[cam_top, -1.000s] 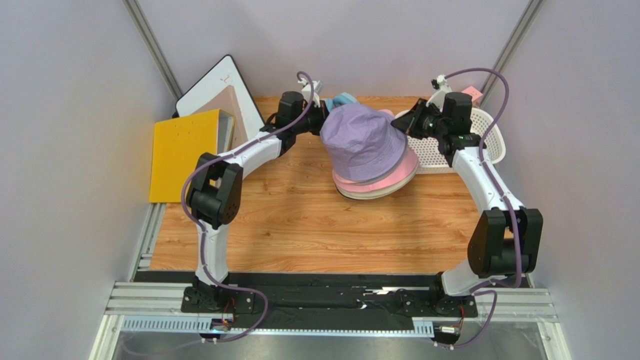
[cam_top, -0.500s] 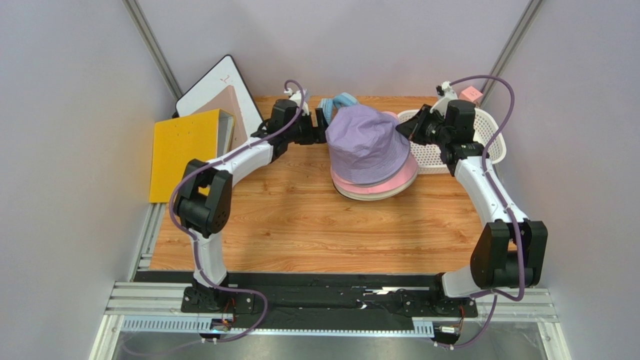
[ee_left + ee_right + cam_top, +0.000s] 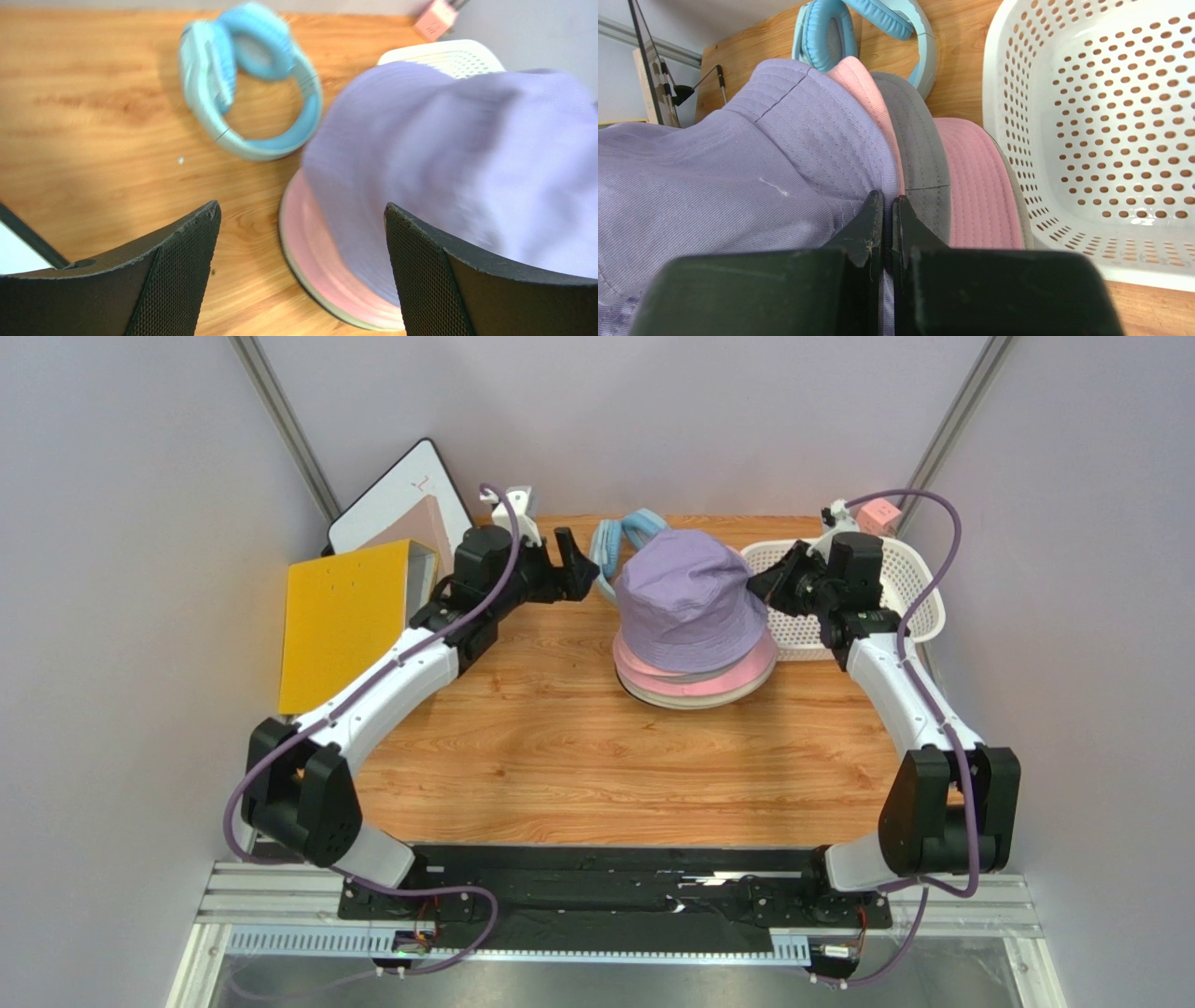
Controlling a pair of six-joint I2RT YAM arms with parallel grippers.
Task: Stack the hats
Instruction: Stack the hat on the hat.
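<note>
The lavender fabric bucket hat [image 3: 690, 602] sits crown-up on top of the pile of soft brimmed hats [image 3: 697, 686], toward 12 o'clock on the wooden surface [image 3: 561, 742]. From the right wrist view, pink and grey brims fan out from under its edge. Its brim covers most of the pile, and a pink rim and a pale one show only at 6 o'clock.

The right claw [image 3: 887, 203] meets the lavender hat at 3 o'clock. Its fingers are pressed together on the edge of the lavender brim, with a sliver of purple cloth visible between them. That thin pinch at the rim looks chosen so the soft fabric can be steered without crushing the crown.

The left claw [image 3: 300, 213] stands at 9 o'clock of the pile with its fingers spread wide, touching nothing. The hat's edge and the bare surface show between them. A claw on each side of the brim suits a floppy hat, since it keeps the opening wide enough to drop over the crowns beneath.

The light blue padded headphones [image 3: 624, 532] lie at 11 o'clock of the pile and touch no hat. The white perforated plastic basket [image 3: 1088, 140] sits just beside the pile at 3 o'clock, right behind the right claw, so there is little room to retreat.

This hat seems placed, with one side free. The likely remaining step is for the right claw to part and back off toward 3 o'clock. The risk there is that the brim snags and drags the hat askew.
</note>
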